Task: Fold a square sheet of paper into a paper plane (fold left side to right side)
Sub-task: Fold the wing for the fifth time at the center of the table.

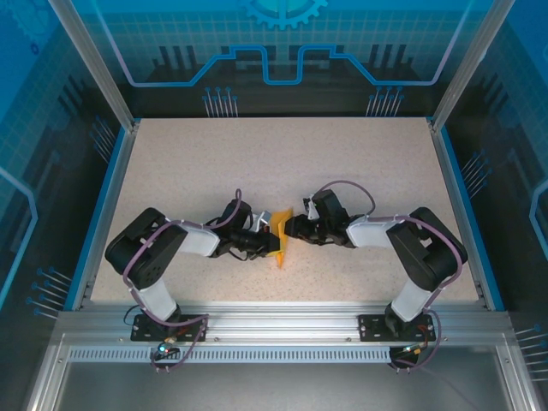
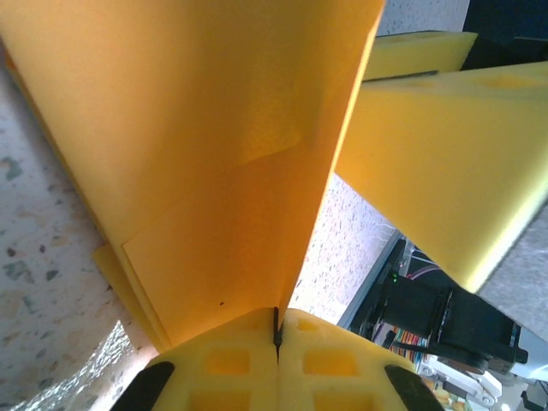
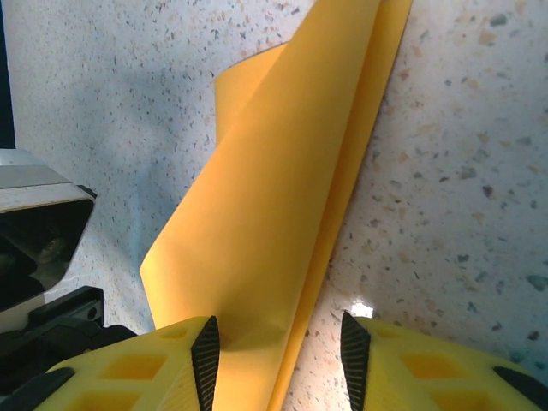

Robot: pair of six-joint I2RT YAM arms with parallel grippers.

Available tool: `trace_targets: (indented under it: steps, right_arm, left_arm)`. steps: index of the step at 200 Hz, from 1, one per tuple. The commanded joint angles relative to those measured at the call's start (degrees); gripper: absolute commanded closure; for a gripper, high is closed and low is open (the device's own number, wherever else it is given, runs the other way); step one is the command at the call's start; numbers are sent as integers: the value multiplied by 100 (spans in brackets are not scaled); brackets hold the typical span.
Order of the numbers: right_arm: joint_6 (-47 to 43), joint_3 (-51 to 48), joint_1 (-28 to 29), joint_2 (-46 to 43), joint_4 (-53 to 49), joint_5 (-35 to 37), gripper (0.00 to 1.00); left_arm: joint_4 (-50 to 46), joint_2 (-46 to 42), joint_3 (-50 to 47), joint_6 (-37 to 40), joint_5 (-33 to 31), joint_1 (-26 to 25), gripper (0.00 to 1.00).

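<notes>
Speckled beige stone-look laminate covers the bench (image 1: pixel 282 163), edged in blue and boxed in by an aluminium frame (image 1: pixel 282 321). Around it stand see-through blue panels (image 1: pixel 282 51) printed with circuit-like lines. Both arms reach in from the near edge and meet at the middle of the bench.

Between them we see the orange paper (image 1: pixel 281 253), already folded into a narrow, long shape. It is held tilted off the bench, and one flap is lifted and curled upward.

The left gripper (image 1: pixel 271 235) is clenched on that paper. In the left wrist view its yellow pads (image 2: pixel 223 364) press together, and the paper (image 2: pixel 214 171) rises straight out of the seam between them — broad, bright and creased.

The right gripper (image 1: pixel 291 228) comes in from the opposite side, just beside the left one. In the right wrist view its fingers (image 3: pixel 137 368) stand apart, released. The paper (image 3: pixel 274 214) runs through the gap — close against one finger, with bare bench showing beside the other.
</notes>
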Motion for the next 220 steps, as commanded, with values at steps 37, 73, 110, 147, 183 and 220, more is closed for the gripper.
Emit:
trace_targets:
  steps: [37, 73, 110, 147, 183, 220]
  right_arm:
    - [35, 281, 113, 191, -253, 85, 55]
    - [98, 356, 139, 300, -463, 179, 56]
    - [194, 441, 147, 435, -649, 210, 57]
    - [268, 531, 148, 573, -835, 227, 58]
    - [314, 562, 157, 678, -917, 230, 58]
    - [347, 583, 157, 745, -945, 220, 58]
  left_arm:
    - [169, 143, -86, -59, 134, 66, 100]
    - [177, 181, -99, -87, 110, 66, 100]
    - [186, 215, -108, -104, 90, 75, 100]
    - [190, 229, -108, -112, 86, 79, 98]
    - [189, 188, -108, -106, 90, 75, 92]
    - [150, 113, -104, -89, 85, 75, 88]
